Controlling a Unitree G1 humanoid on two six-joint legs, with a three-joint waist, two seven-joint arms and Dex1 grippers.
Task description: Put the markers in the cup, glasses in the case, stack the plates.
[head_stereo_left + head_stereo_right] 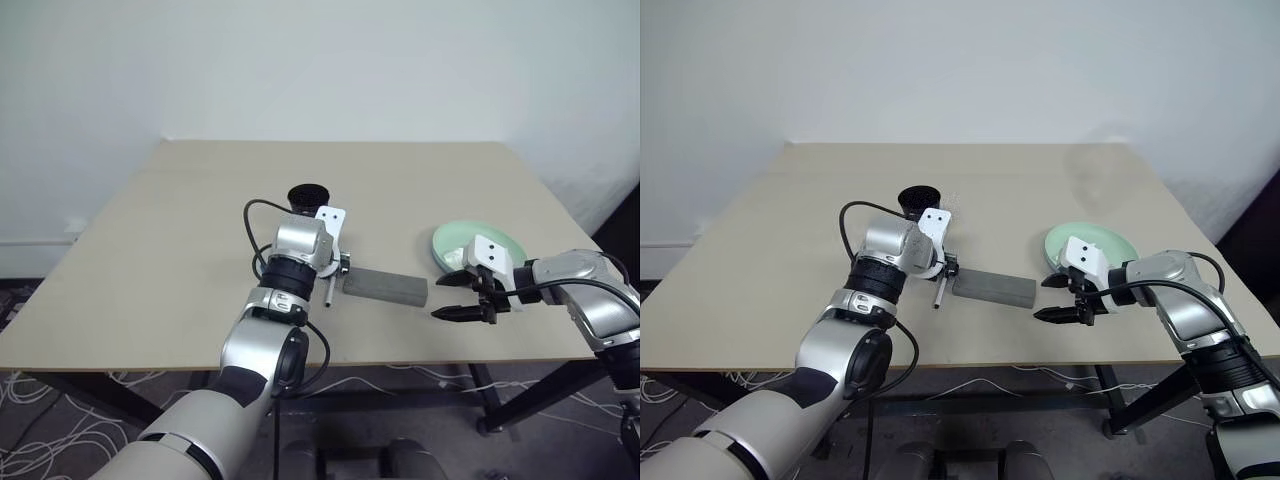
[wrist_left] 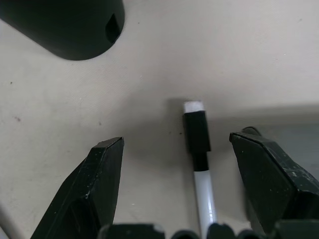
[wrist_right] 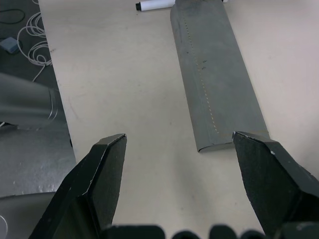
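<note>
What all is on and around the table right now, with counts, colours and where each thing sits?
table: one, beige, against a white wall.
cup: one, black, mid-table, beyond the left pincer.
marker: one, white with black cap, lying on the table between the left pincer's fingers, beside the case's left end.
case: one, grey, closed, flat near the front edge, between the two arms.
plate: one in sight, pale green, right side, partly behind the right arm.
cables: several, white, on the floor under the table.
left pincer: black, open over the marker.
right pincer: black, open, pointing toward the case.
</note>
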